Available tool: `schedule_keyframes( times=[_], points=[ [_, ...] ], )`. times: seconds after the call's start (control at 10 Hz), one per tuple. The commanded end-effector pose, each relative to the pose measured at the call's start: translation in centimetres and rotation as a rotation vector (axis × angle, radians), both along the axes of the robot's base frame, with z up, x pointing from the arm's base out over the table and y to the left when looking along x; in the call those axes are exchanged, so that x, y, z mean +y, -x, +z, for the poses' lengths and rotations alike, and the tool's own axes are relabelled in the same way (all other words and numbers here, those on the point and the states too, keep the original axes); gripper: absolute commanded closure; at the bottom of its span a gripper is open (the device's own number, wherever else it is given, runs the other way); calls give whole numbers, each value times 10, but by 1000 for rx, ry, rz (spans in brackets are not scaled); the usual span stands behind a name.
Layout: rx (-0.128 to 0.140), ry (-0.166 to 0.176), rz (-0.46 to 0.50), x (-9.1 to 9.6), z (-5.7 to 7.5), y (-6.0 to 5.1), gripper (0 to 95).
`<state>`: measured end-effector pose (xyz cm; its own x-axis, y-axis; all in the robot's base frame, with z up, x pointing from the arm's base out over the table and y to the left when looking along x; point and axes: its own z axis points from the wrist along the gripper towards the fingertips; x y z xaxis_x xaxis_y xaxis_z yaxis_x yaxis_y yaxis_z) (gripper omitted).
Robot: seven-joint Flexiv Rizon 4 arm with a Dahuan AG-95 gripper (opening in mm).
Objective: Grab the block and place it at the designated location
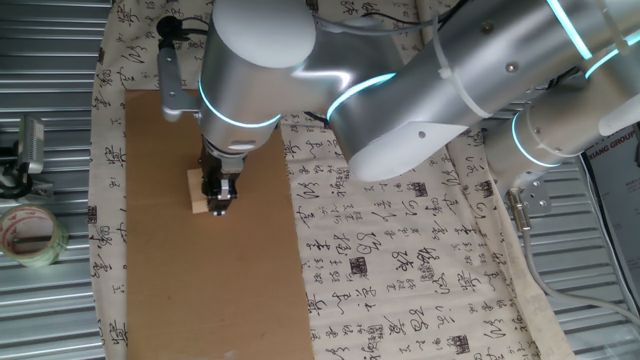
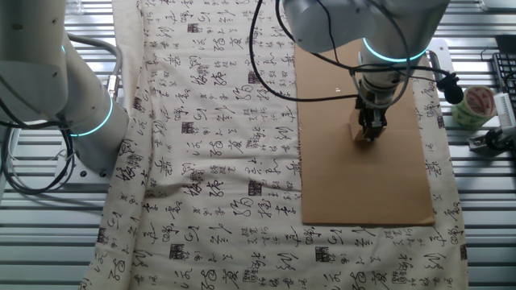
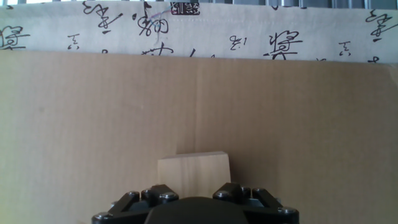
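Observation:
The block (image 1: 199, 193) is a pale tan wooden cube on the brown cardboard sheet (image 1: 220, 290). My gripper (image 1: 221, 203) points straight down over it, with its fingers down around the block's sides and closed against it. The other fixed view shows the gripper (image 2: 369, 133) with the block (image 2: 359, 130) at its tips, low on the cardboard. In the hand view the block (image 3: 193, 172) sits at bottom centre, partly hidden by the gripper body; the fingertips show at the bottom edge. The designated location, a tiny pen circle, shows in none of the views.
A patterned cloth (image 1: 400, 250) covers the table under the cardboard. A tape roll (image 1: 30, 236) lies off the cloth at the left, and it also shows in the other fixed view (image 2: 476, 105). The arm's large links (image 1: 420, 90) hang over the table's far side.

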<state>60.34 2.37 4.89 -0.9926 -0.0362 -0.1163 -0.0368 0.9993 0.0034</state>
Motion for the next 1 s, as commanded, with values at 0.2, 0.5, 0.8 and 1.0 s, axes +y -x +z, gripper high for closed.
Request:
schedule_keyframes(
  times=[0.2, 0.5, 0.8, 1.0],
  points=[
    [-2, -12, -50, 1, 1, 0, 950],
    [0, -29, -100, 0, 1, 0, 950],
    [3, -29, -100, 0, 1, 1, 950],
    [2, -31, -96, -1, 2, 1, 950]
  ],
)
